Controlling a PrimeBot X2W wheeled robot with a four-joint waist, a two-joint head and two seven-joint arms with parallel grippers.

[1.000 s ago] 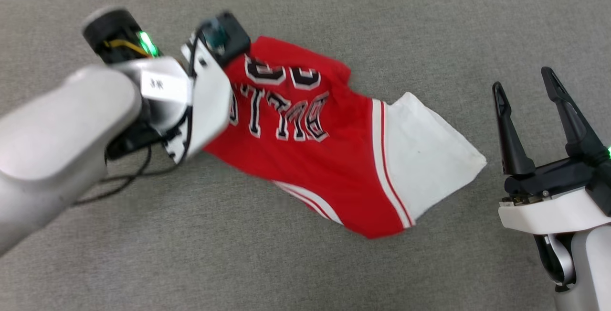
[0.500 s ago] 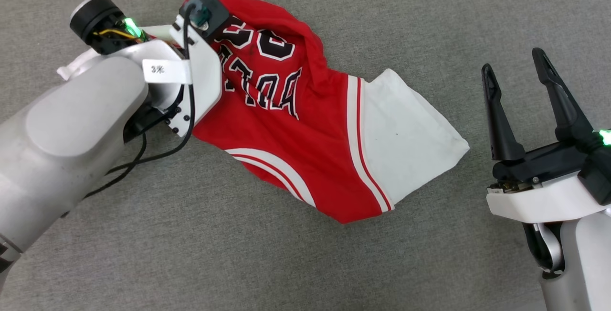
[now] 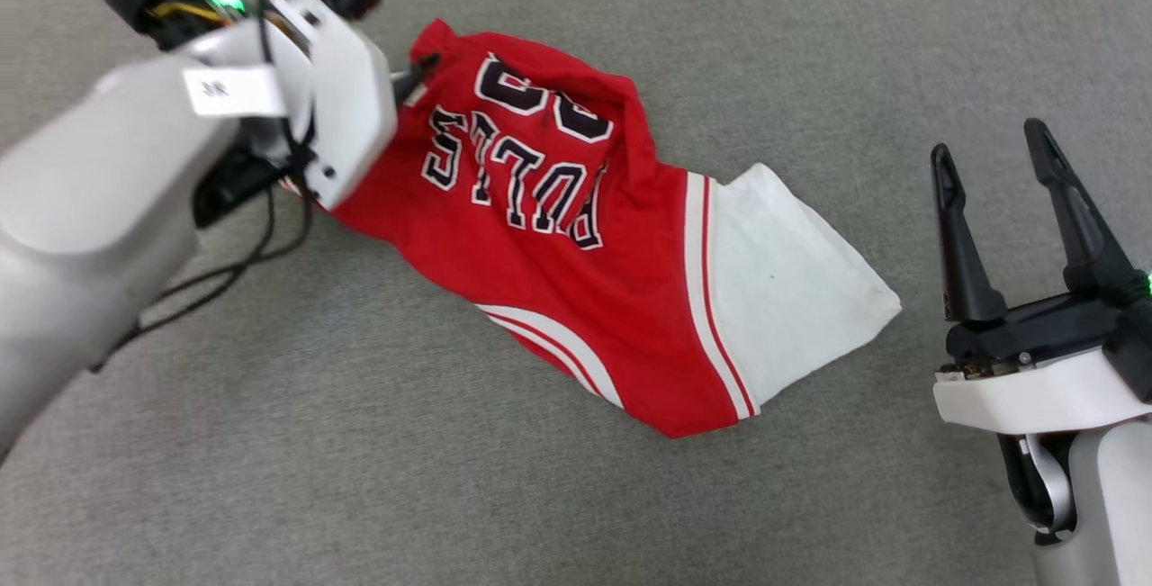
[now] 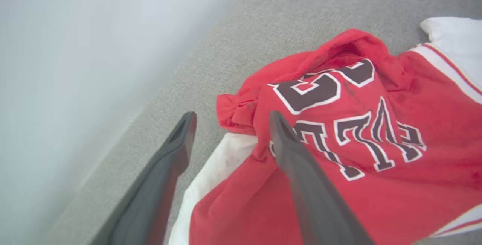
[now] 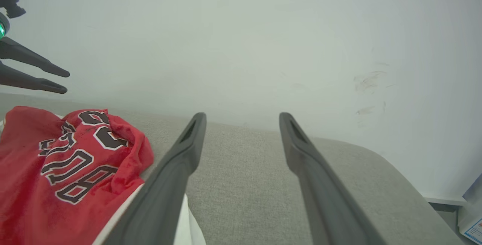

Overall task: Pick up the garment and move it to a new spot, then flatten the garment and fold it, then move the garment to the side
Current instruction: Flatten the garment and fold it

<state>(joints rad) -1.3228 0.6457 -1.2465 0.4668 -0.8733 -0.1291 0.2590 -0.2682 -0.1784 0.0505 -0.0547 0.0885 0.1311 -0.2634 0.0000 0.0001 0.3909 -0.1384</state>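
Now left gripper (image 4: 232, 115) wide, no longer tight on the garment (image 3: 558, 298); right gripper (image 3: 987, 138) wide as before.

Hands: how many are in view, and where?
2. The left hand hangs open above the bunched end of the garment; the right hand stands open beside its white sleeve, not touching.

Garment (image 3: 576, 298) on table (image 3: 360, 478), centre-left. Left gripper (image 4: 232, 115) above garment's left end. Right gripper (image 3: 987, 138) well apart, right of garment. Wall (image 5: 241, 30) behind table.
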